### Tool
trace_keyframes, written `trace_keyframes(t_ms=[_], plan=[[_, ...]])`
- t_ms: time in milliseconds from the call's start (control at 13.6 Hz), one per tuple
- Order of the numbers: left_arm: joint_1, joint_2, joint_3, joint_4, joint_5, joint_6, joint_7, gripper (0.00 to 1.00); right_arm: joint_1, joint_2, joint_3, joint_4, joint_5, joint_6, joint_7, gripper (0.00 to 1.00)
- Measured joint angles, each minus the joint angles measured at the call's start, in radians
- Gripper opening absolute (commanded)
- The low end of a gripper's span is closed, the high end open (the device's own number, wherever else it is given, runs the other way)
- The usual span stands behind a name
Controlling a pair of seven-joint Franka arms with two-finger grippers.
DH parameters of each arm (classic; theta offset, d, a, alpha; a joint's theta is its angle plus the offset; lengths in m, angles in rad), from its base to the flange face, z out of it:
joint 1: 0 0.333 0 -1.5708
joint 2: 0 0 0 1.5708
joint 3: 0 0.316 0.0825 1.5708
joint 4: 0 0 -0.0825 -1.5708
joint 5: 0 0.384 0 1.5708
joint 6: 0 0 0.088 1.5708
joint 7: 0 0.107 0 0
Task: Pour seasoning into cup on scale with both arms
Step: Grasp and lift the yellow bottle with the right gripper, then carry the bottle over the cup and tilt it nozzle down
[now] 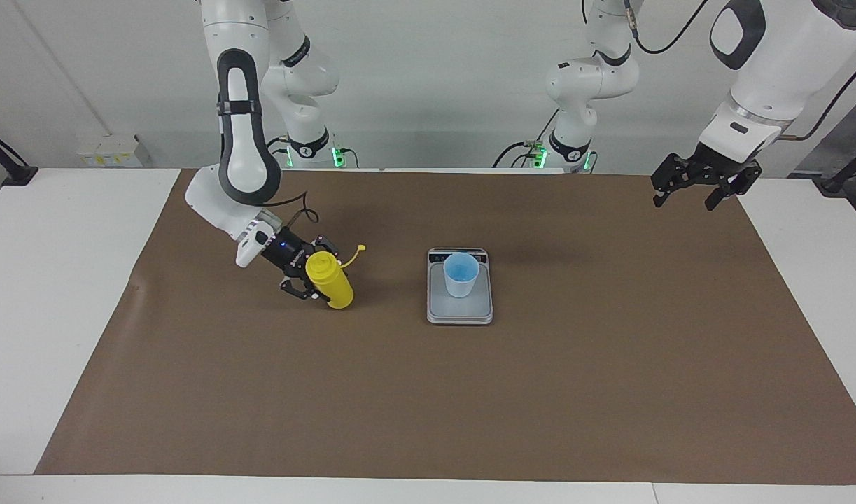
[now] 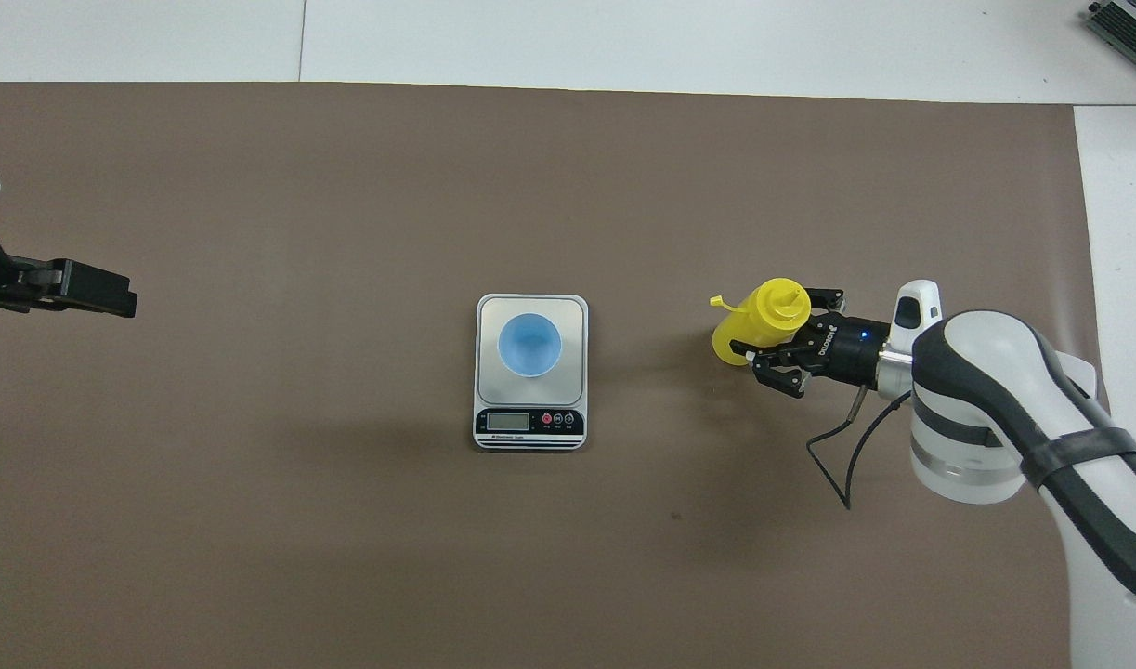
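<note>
Standing on the scale (image 1: pixel 460 304), the cup (image 1: pixel 461 274) shows only its blue inside. Toward the right arm's end from the scale, the seasoning (image 1: pixel 330 282) leans, between the right gripper's (image 1: pixel 310 274) closing fingers. The left gripper (image 1: pixel 698 186) waits, jaws spread, over the mat's (image 1: pixel 469 406) edge at the left arm's end.
</note>
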State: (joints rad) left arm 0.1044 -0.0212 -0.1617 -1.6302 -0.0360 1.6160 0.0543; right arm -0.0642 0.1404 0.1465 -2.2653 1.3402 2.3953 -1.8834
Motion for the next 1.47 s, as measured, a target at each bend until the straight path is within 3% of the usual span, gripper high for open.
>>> trace_keyframes(t_ms=[221, 368, 737, 1031, 1178, 1473], plan=[[0.000, 0.000, 0.001, 0.000, 0.000, 0.000, 0.000, 1.00, 0.102, -0.007, 0.001, 0.021, -0.088, 0.114, 0.156, 0.04], [0.000, 0.000, 0.001, 0.000, 0.000, 0.000, 0.000, 1.00, 0.161, -0.011, 0.002, 0.039, -0.217, 0.159, 0.315, 0.05], [0.000, 0.000, 0.001, 0.000, 0.000, 0.000, 0.000, 1.00, 0.207, -0.027, 0.002, 0.093, -0.648, 0.168, 0.784, 0.10], [0.000, 0.000, 0.001, 0.000, 0.000, 0.000, 0.000, 1.00, 0.228, -0.032, 0.002, 0.095, -0.839, 0.213, 0.925, 0.09], [0.000, 0.000, 0.001, 0.000, 0.000, 0.000, 0.000, 1.00, 0.235, -0.032, 0.002, 0.103, -1.004, 0.216, 1.011, 0.09], [0.000, 0.000, 0.001, 0.000, 0.000, 0.000, 0.000, 1.00, 0.279, -0.032, 0.003, 0.141, -1.417, 0.215, 1.377, 0.08]])
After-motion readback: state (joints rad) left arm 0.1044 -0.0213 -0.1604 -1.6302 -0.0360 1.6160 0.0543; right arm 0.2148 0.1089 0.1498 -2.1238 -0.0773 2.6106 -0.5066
